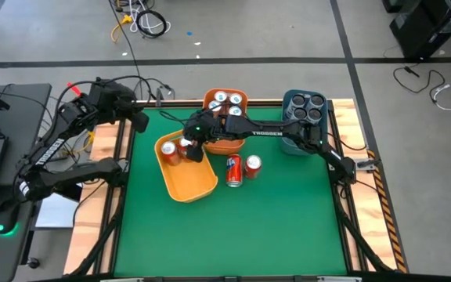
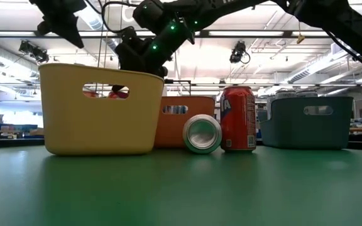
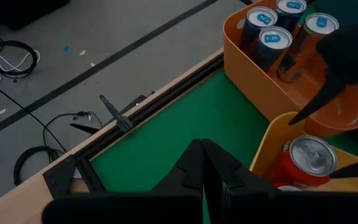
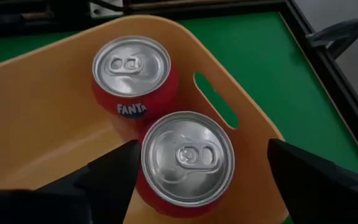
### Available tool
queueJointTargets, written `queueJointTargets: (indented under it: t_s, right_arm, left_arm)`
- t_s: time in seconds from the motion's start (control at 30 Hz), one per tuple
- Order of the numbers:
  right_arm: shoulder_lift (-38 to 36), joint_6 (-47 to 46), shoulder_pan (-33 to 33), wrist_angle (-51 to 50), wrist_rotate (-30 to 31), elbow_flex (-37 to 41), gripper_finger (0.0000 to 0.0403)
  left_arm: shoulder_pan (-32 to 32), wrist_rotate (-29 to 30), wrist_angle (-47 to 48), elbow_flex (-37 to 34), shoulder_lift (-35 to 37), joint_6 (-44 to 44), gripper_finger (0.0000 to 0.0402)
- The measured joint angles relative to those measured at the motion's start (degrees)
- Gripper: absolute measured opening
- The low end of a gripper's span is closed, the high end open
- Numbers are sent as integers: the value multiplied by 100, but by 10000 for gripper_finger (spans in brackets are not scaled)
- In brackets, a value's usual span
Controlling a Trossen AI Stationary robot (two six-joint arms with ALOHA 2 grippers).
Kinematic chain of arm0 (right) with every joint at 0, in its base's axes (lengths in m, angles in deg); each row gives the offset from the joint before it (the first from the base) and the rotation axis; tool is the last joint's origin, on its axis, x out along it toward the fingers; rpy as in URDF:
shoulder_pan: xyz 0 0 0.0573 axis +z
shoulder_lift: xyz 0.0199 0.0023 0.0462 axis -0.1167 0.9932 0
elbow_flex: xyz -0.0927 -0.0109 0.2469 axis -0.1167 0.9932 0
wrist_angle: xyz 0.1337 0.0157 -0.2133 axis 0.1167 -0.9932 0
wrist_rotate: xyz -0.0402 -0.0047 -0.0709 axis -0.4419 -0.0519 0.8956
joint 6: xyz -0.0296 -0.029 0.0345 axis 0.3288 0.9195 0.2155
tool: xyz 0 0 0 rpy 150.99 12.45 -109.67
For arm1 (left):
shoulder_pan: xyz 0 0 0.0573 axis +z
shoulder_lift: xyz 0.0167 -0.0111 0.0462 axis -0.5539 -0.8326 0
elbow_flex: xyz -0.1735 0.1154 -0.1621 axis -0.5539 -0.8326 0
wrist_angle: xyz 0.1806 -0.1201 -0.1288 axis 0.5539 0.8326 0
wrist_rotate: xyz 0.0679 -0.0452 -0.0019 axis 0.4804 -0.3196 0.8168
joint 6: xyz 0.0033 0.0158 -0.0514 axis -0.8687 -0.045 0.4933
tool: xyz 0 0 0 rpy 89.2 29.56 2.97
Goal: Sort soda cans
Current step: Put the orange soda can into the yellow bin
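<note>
The right tool [image 4: 194, 171] is spread wide around a red can [image 4: 187, 163] standing in the yellow bin [image 1: 198, 184], beside a second red can [image 4: 133, 78]. The left tool [image 3: 204, 168], fingers together, is held over the tabletop [image 1: 233, 227] edge.

"fanta" on red can [image 4: 133, 81] in yellow bin [image 4: 36, 124]; "trossen" lettering on right arm [image 1: 266, 133].

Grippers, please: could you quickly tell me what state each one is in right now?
Left tool: closed, holding nothing, at the table's far-left edge.
Right tool: open, straddling a red can in the yellow bin.
</note>
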Motion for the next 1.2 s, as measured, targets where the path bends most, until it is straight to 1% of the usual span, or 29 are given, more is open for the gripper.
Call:
queueJointTargets:
  t_s: [0.13,0.23,0.33,0.47,0.6,0.7,0.77,0.87,0.97,1.07,1.2]
  right_arm:
    - [-16,101,0,-26,0,0,324]
    - [-171,133,1,-179,4,0,306]
    - [-495,238,38,-286,10,0,274]
    - [-951,336,116,-547,18,-9,222]
    - [-1401,437,252,-1547,-18,-9,171]
    - [-1672,340,375,-2630,-20,-11,140]
    - [-1770,121,476,-3368,20,-11,126]
    - [-1818,-186,675,-4424,257,-11,123]
    - [-1823,-485,879,-5368,547,-9,140]
    - [-1823,-732,1016,-5893,632,-4,173]
    - [-1852,-789,1067,-6080,633,-2,230]
  left_arm:
    - [1,0,-22,-1,7,-46,0]
    - [0,0,-35,-1,37,-110,0]
    - [1,0,-60,-1,77,-125,0]
    - [1,-15,-108,-1,143,-124,0]
    - [1,-244,-136,-3,240,-134,0]
    - [1,-476,-187,-3,345,-143,0]
    - [1,-582,-276,-3,398,-147,0]
    - [1,-772,-377,-1,472,-153,0]
    - [1,-786,-383,-1,485,-162,0]
    - [1,-792,-383,-1,474,-175,0]
    - [1,-798,-383,-1,480,-232,0]
